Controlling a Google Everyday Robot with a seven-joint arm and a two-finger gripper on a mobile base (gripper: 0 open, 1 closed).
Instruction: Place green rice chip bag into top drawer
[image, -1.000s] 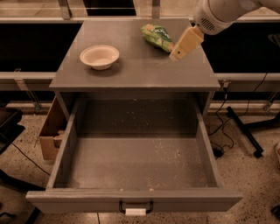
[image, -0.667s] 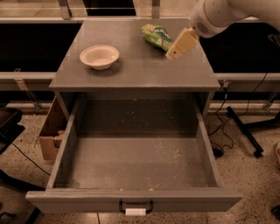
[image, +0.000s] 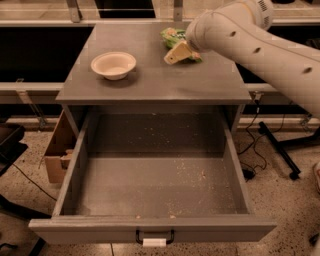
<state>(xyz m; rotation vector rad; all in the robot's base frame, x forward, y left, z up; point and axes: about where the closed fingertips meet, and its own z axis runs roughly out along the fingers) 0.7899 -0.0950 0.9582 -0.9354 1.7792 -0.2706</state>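
Observation:
The green rice chip bag (image: 171, 36) lies on the cabinet top (image: 150, 80) at the back right, partly covered by my arm. My gripper (image: 177, 53) is over the bag's near side; I cannot tell how high it is or if it touches. The top drawer (image: 150, 226) is pulled wide open below the cabinet top. It is empty apart from crumbs on its floor (image: 160, 185). Its dark handle with a white tag (image: 154, 238) is at the front.
A white round bowl (image: 113, 64) stands on the cabinet top to the left of the bag. A cardboard box (image: 59, 150) sits on the floor left of the cabinet. Cables and a black stand leg (image: 277, 150) lie to the right.
My arm has swung left and lower. The gripper has moved from the right of the bag to over it. The bag, bowl and drawer have not moved.

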